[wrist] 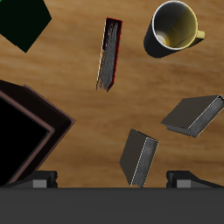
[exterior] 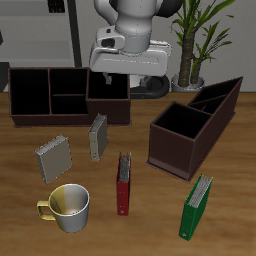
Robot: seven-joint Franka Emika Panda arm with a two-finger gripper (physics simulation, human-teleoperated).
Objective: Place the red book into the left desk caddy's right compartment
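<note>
1 red book (exterior: 124, 183) lies well forward of raised gripper (exterior: 118, 72).

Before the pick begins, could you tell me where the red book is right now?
The red book stands on the table near its front edge, between the cream mug and the green book, in front of the left desk caddy.

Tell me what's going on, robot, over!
Tool up high at the back, holding nothing. Red book standing on the table, untouched. Left desk caddy open-topped, nothing between it and the book.
</note>
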